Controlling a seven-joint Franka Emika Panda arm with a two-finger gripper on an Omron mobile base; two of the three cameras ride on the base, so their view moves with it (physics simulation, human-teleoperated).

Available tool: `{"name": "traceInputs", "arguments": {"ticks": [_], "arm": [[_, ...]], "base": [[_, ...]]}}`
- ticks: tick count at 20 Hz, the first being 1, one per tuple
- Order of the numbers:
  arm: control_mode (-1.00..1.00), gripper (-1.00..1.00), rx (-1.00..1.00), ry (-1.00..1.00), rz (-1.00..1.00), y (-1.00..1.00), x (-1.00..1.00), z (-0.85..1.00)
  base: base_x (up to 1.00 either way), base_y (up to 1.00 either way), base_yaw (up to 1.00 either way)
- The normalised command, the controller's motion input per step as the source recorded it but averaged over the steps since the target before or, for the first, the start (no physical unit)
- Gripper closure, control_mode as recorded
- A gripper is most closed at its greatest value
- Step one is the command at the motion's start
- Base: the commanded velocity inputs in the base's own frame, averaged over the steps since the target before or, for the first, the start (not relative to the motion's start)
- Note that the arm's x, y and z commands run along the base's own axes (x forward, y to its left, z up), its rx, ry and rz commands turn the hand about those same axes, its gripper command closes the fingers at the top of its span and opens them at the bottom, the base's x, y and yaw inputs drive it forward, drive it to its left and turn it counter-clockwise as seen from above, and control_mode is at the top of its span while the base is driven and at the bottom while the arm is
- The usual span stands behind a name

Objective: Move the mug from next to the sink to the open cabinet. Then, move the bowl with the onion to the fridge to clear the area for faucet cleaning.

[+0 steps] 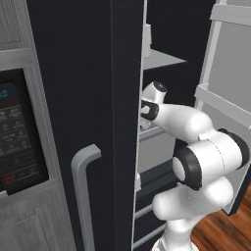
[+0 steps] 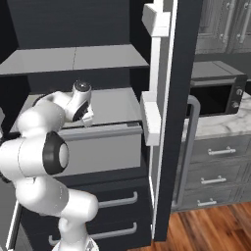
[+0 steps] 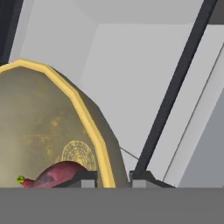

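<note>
In the hand view the olive-yellow bowl (image 3: 48, 127) stands tilted on edge and close up, with the reddish-purple onion (image 3: 57, 175) lying in its low part. My gripper (image 3: 113, 179) is open around the bowl's yellow rim, one dark fingertip (image 3: 85, 178) inside the rim and the other outside it. Behind the bowl are the pale inner walls of the fridge (image 3: 131, 65). My arm reaches in past the black fridge door (image 1: 73, 98) over the pale shelves (image 2: 73, 59), with the wrist (image 2: 81, 90) above a grey drawer front.
A black oven panel (image 1: 14, 132) sits left of the fridge door and its grey bar handle (image 1: 83, 186). To the right, a dark toaster oven (image 2: 215, 93) stands on a marble counter above grey drawers (image 2: 215, 166). Wood floor (image 2: 211, 225) lies below.
</note>
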Motion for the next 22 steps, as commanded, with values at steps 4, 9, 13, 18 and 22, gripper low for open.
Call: {"name": "traceInputs", "arguments": {"ticks": [4,9,13,18,22], "arm": [[-1.00,1.00,0.00,0.00,-0.05,0.01,0.25,-0.48],[-1.00,1.00,0.00,0.00,-0.06,0.01,0.43,-0.26],[-1.00,1.00,0.07,0.00,-0.04,0.01,0.36,-0.04],[-1.00,-1.00,0.00,-0.04,0.00,0.01,0.00,0.09],[-1.00,-1.00,0.00,-0.19,-0.04,-0.01,-0.29,0.68]], "base": [[0.00,0.00,0.00],[0.00,0.00,0.00],[0.00,0.00,0.00],[0.00,0.00,0.00],[0.00,0.00,0.00]]}}
